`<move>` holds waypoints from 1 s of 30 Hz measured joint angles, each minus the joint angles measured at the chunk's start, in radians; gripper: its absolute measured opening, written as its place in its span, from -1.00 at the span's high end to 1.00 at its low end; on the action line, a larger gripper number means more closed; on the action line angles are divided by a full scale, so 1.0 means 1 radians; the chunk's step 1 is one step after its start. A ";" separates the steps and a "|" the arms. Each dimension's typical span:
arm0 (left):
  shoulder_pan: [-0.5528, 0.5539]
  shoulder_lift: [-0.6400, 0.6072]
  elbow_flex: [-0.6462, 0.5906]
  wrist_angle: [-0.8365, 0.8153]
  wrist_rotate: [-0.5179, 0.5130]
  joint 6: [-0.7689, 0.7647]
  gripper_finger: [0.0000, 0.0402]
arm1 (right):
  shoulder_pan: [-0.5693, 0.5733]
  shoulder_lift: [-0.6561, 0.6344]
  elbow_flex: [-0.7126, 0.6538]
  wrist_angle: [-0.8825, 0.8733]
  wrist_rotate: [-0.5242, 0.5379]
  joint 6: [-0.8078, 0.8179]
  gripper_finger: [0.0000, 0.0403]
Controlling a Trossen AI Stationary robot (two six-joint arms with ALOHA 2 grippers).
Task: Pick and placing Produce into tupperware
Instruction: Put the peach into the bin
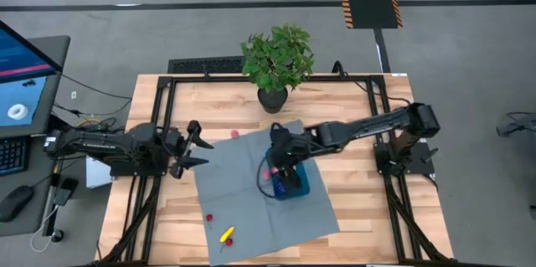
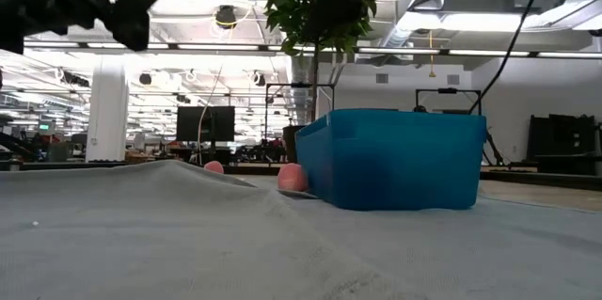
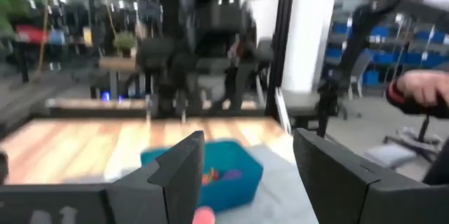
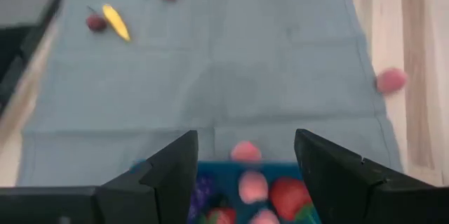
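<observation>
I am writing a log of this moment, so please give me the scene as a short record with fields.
container: blue tupperware on the grey-blue mat, some produce already inside
right gripper: over the tupperware, fingers open
left gripper: at the mat's left edge, open, empty
produce still out: yellow piece, two small red pieces, a pink piece on the wood
other: potted plant behind the mat

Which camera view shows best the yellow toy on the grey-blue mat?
The right wrist view: the yellow toy lies unobstructed on the mat, beside a dark red piece. The high view shows it only as a tiny yellow mark. The low view and left wrist view do not show it.
</observation>
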 joint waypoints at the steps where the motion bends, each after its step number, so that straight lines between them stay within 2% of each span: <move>1: -0.001 -0.016 0.000 -0.001 0.000 0.000 -0.05 | -0.005 0.018 0.024 -0.040 0.000 0.000 -0.29; 13: -0.001 -0.169 0.000 -0.189 -0.026 0.046 -0.05 | -0.038 0.312 0.380 -0.385 0.007 -0.025 -0.29; 22: -0.001 -0.225 0.000 -0.238 -0.020 0.065 -0.05 | -0.029 0.471 0.572 -0.521 0.006 -0.070 -0.29; 30: -0.001 -0.234 0.000 -0.270 -0.020 0.072 -0.05 | 0.019 0.554 0.669 -0.536 0.005 -0.083 -0.29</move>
